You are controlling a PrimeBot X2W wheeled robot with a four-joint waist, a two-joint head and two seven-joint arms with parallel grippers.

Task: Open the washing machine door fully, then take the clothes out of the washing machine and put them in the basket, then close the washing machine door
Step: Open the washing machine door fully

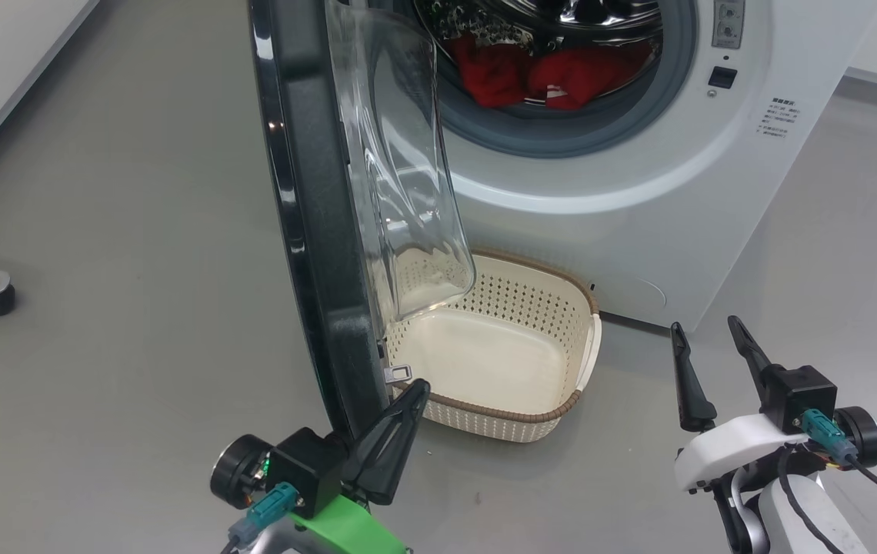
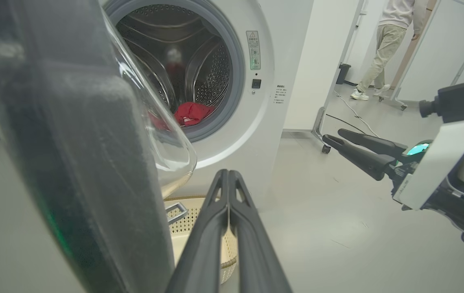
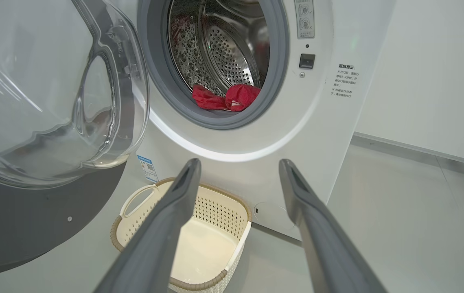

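Washing machine door (image 1: 315,231), the big round one with a wide glossy black rim and a bulging clear bowl window, stands swung out and nearly edge-on. It runs down the middle-left of the head view from the top edge to just above the left gripper (image 1: 417,388). That gripper's two dark fingers are pressed together with nothing between them, tip right by the door's bottom rim; can't tell if it actually touches. Right gripper (image 1: 705,325) sits lower right, fingers spread wide and gripping nothing.

White front-loading washing machine (image 1: 638,200) takes the upper right, its top cut off by the frame. Bright red fabric clothes (image 1: 561,73) lie bunched at the bottom of the drum mouth, partly behind the grey lip, with just a speck of white showing. Cream perforated plastic basket (image 1: 485,431) with a brown braided rim sits on the floor right in front of the machine, centre frame. Its left part is covered by the door and warped through the window. Printed text on the machine is too small to read. In the left wrist view the door rim is one dark blur on the left.
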